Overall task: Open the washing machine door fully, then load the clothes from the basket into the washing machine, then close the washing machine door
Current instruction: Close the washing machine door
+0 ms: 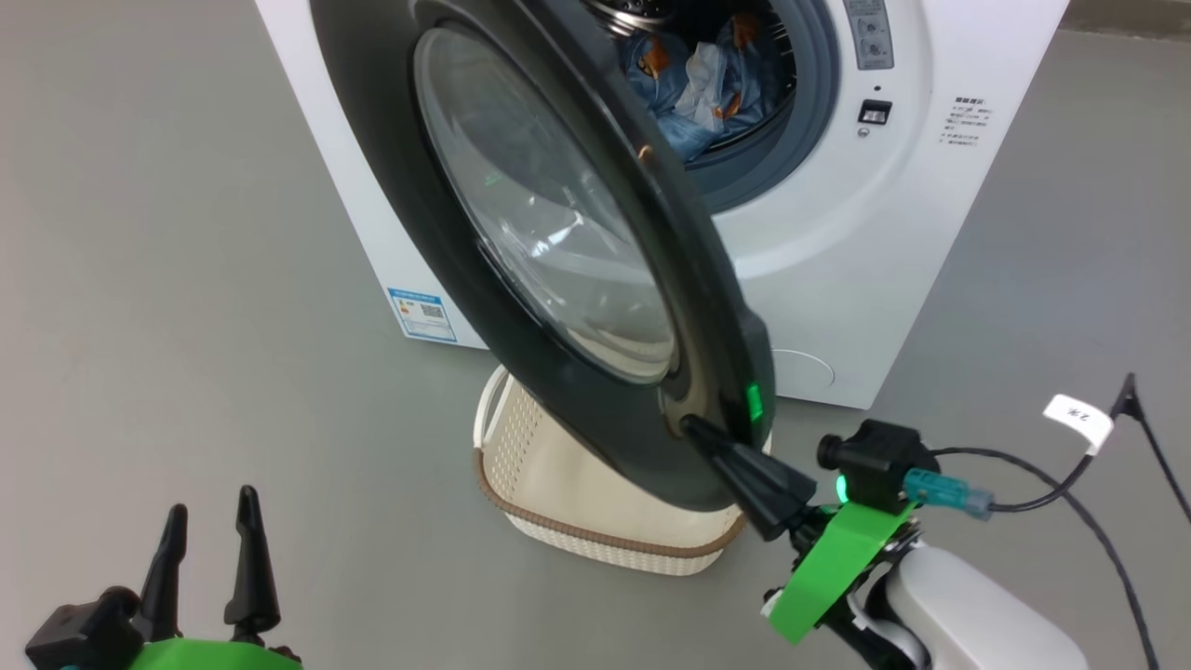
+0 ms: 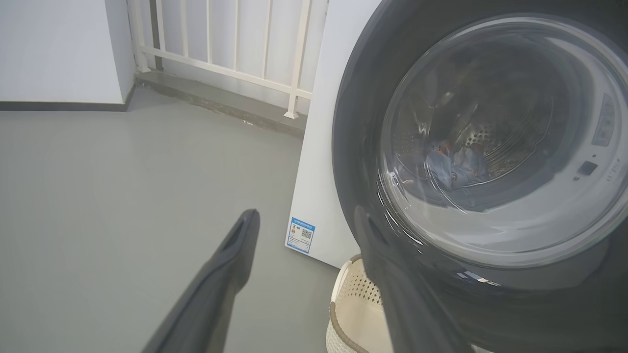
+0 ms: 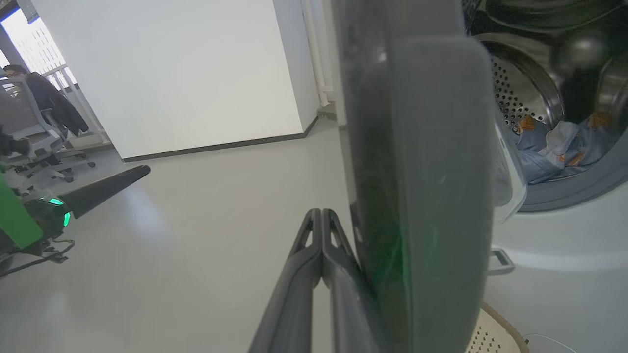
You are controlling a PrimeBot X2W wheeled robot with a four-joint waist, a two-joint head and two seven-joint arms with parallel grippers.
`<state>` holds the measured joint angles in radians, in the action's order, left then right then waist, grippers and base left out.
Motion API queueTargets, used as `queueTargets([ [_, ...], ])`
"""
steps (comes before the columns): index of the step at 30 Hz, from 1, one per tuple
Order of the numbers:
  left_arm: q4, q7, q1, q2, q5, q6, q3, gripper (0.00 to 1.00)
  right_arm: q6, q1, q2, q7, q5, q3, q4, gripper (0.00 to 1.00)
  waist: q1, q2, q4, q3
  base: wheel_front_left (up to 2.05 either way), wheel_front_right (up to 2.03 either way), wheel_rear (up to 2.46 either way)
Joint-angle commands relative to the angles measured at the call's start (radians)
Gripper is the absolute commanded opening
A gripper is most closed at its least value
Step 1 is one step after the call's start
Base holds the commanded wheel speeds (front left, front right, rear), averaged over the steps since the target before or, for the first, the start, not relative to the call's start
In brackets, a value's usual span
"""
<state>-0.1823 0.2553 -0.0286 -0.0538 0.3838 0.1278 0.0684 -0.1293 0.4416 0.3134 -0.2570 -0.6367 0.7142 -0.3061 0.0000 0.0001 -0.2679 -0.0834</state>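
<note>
Right gripper [image 1: 690,428], pressed together on the glossy lower rim of the washing machine door [image 1: 391,158], could be slid off, latch missed; left gripper [image 1: 212,502] spread.

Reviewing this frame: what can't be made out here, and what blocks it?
- Basket interior: head view, the washing machine door covers most of it; leftover garments cannot be ruled out.
- Clothes in the drum: cut off by the head view's top edge; count unclear.
- Blue label, head view: print too small.
- Right tool, shut: right wrist view blurs the door's rim, so contact is unsure.
</note>
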Motion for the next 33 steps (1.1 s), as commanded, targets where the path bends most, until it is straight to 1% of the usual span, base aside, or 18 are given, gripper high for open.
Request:
queueTargets([
  [1,0.019,0.006,-0.042,-0.014,0.001,0.002,0.035,1.0,-0.001,0.014,0.004,-0.005,-0.016,-0.01,0.014,0.0,0.0,-0.0001,-0.002,-0.004,0.0,0.0,0.0],
  [10,0.028,0.006,-0.06,-0.016,0.006,0.003,0.025,1.0,-0.001,0.05,0.039,-0.005,-0.008,-0.075,-0.014,0.0,0.0,-0.0001,-0.002,-0.068,0.0,0.0,0.0],
  [18,0.036,0.006,-0.091,-0.028,0.016,0.003,0.007,1.0,-0.001,0.092,0.05,-0.005,-0.022,-0.131,-0.037,0.0,0.0,-0.0001,-0.005,-0.14,0.0,0.0,0.0],
  [33,0.054,0.006,-0.169,-0.047,0.035,0.003,-0.021,1.0,-0.001,0.251,0.095,-0.005,-0.02,-0.254,-0.127,0.0,0.0,-0.0001,-0.04,-0.283,0.0,0.0,0.0],
])
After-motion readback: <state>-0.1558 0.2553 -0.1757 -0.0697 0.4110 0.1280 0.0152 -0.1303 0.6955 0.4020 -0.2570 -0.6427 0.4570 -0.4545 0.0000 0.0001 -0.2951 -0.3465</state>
